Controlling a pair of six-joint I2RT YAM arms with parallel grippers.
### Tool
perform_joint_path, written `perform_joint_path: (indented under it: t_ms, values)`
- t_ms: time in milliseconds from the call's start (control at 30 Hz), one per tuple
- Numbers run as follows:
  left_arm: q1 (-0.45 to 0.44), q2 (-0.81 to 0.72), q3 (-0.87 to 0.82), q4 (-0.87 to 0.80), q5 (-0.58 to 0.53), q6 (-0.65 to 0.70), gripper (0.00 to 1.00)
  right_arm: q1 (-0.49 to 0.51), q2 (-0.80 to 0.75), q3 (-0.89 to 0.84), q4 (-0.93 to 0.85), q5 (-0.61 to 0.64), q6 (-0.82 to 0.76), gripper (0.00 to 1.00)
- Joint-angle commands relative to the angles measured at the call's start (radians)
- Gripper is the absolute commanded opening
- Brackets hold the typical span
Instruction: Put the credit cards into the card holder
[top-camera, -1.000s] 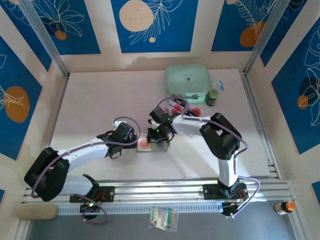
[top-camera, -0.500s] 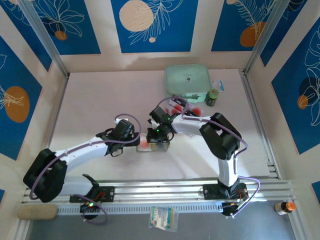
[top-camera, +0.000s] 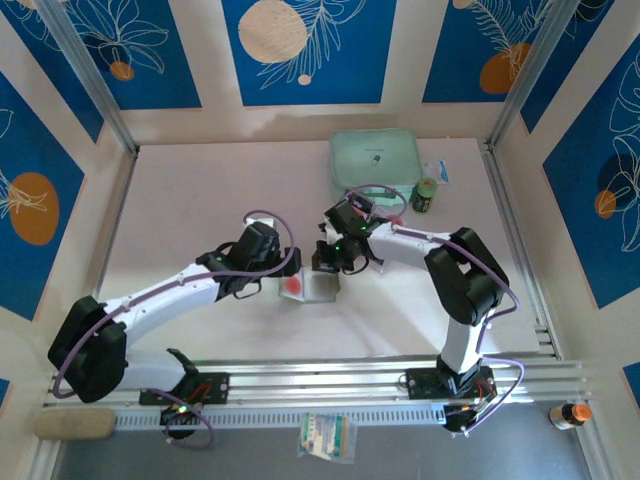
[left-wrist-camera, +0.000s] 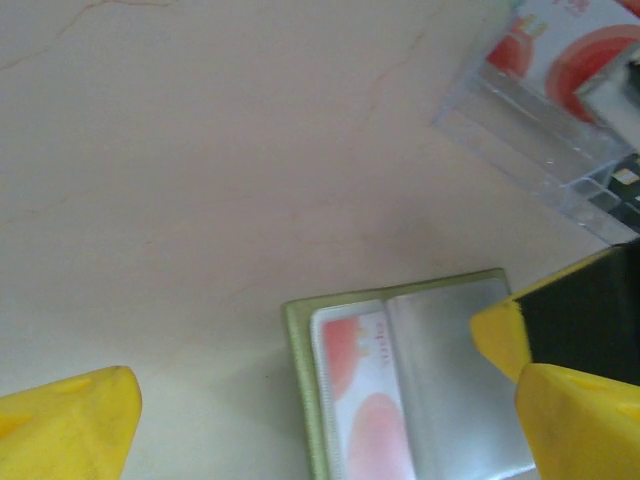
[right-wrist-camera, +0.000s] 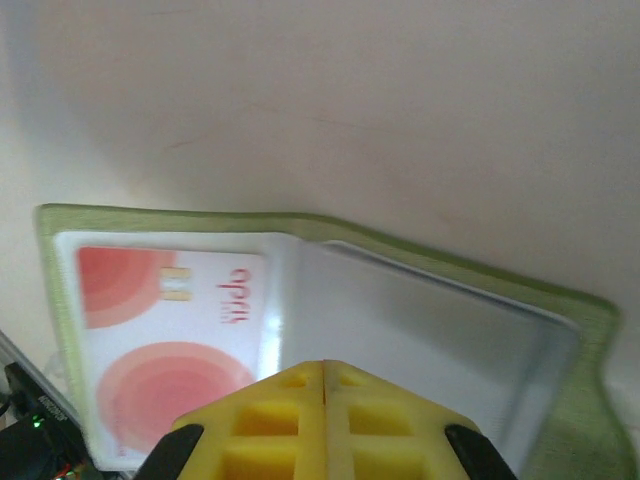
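Writing: the credit card (right-wrist-camera: 165, 335) in the card holder (right-wrist-camera: 430, 330) carries a short word in red letters beside two small tan bars. The word sits upside down in the right wrist view and I cannot read it with confidence. The card face is pale with two red round marks. From the left wrist, faint red print on the same card (left-wrist-camera: 362, 400) is too blurred to read. The mint-green case (top-camera: 375, 160) has a small dark mark at centre, too small to read.

Right gripper (right-wrist-camera: 322, 395): yellow fingers (right-wrist-camera: 270, 430) pressed together, nothing between them. It hangs over the open holder at the fold between the card and the clear sleeve (contact with the sleeve cannot be told).

Left gripper (left-wrist-camera: 310, 395): jaws spread wide and holding nothing. One finger (left-wrist-camera: 65, 425) is over bare table (left-wrist-camera: 200, 180), the other overlaps the holder's (left-wrist-camera: 400, 380) far edge.

Task item: the olive-green holder (top-camera: 320, 290) lies open and flat on the table between the two grippers (top-camera: 285, 272) (top-camera: 328, 262), one card in its left pocket. More red-marked cards sit in the clear tray (left-wrist-camera: 530, 130) just beyond it.
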Motion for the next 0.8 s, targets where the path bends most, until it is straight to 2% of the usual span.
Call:
perform_joint_path:
  t_ms: [0,300,767]
  values:
    - [-0.030,0.028,0.041,-0.002,0.011,-0.023,0.96,-0.015,-0.038,-0.030,-0.017,-0.013,-0.020,0.02]
    - [-0.104,0.093,0.080,0.036,0.023,-0.039,0.96,-0.028,-0.022,-0.054,-0.009,-0.011,-0.030,0.02]
    - [-0.109,0.171,0.006,0.034,-0.026,0.013,0.95,-0.034,0.021,-0.047,-0.022,-0.003,-0.055,0.01]
